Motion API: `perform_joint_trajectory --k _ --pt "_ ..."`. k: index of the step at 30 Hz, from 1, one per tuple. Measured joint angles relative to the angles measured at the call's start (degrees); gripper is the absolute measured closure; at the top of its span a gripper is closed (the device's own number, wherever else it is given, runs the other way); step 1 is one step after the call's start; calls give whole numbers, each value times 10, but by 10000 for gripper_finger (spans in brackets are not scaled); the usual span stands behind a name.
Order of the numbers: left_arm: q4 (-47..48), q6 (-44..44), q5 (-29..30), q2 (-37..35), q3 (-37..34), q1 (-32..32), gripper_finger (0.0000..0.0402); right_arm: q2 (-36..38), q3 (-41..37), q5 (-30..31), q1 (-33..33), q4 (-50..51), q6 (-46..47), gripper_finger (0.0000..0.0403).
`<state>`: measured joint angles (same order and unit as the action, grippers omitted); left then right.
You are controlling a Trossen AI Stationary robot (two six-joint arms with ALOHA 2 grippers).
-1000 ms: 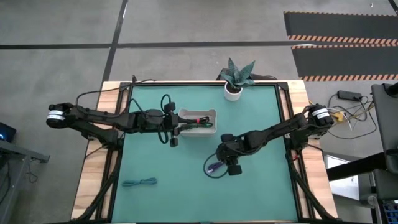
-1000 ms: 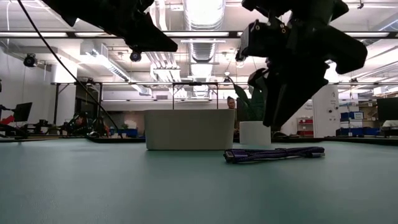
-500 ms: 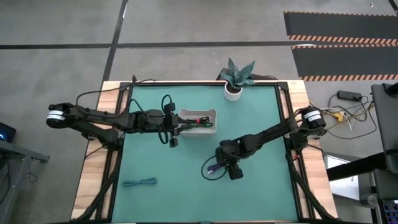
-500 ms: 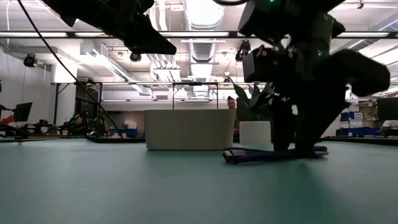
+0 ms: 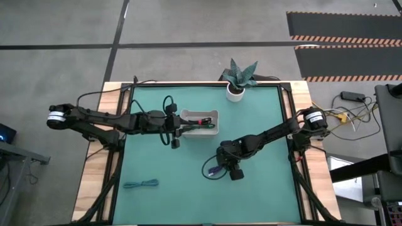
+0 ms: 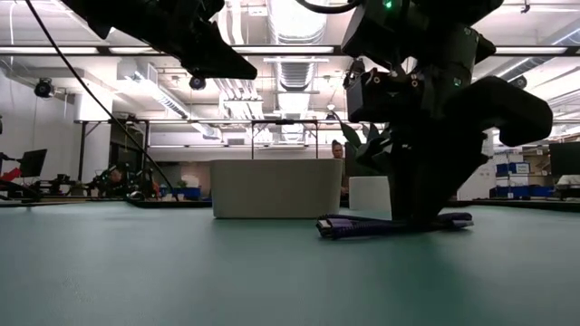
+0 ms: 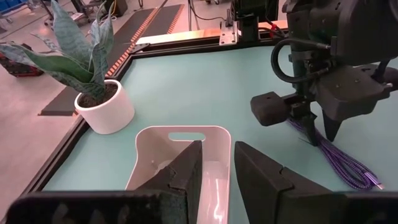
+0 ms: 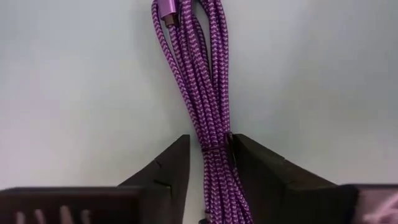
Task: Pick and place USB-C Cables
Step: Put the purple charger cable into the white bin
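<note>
A purple cable bundle (image 5: 212, 169) lies flat on the green table, and my right gripper (image 8: 210, 149) stands down on it, closing on its middle. In the low view the bundle (image 6: 358, 225) sticks out from under the gripper (image 6: 421, 215). The white tray (image 5: 200, 122) holds a red-and-black cable (image 5: 202, 120) and a dark green one (image 5: 205, 127). A teal cable (image 5: 141, 184) lies near the table's near left corner. My left gripper (image 7: 217, 158) hovers open over the tray's left end with nothing between its fingers. My right gripper is closing on the purple bundle at its middle (image 8: 214, 144) between its two fingers, which take in all the strands at once. The fingers come steeply from above and lie across the bundle. The bundle rests on the table along its whole length.
A potted plant (image 5: 239, 78) stands at the far edge, right of the tray. The tray (image 7: 186, 149) sits directly under my left gripper. Open green table lies between the teal cable and the purple one.
My right gripper has come down onto the purple bundle, tipping steeper, and its fingers are closing in on the bundle's sides. The bundle's end has slid a little along the table.
</note>
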<state>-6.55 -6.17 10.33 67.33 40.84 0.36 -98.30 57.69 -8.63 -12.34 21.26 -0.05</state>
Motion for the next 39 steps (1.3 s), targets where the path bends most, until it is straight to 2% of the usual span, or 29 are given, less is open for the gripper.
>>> perform_joint_trajectory --k 10,29,39 --pt "0 0 0 0 0 0 322 0 -1 2 0 0 8 369" --pt "0 0 0 0 -2 0 322 7 -2 -5 4 7 12 374" --pt "-7 -2 3 -4 -3 0 322 59 -4 -3 19 49 54 374"
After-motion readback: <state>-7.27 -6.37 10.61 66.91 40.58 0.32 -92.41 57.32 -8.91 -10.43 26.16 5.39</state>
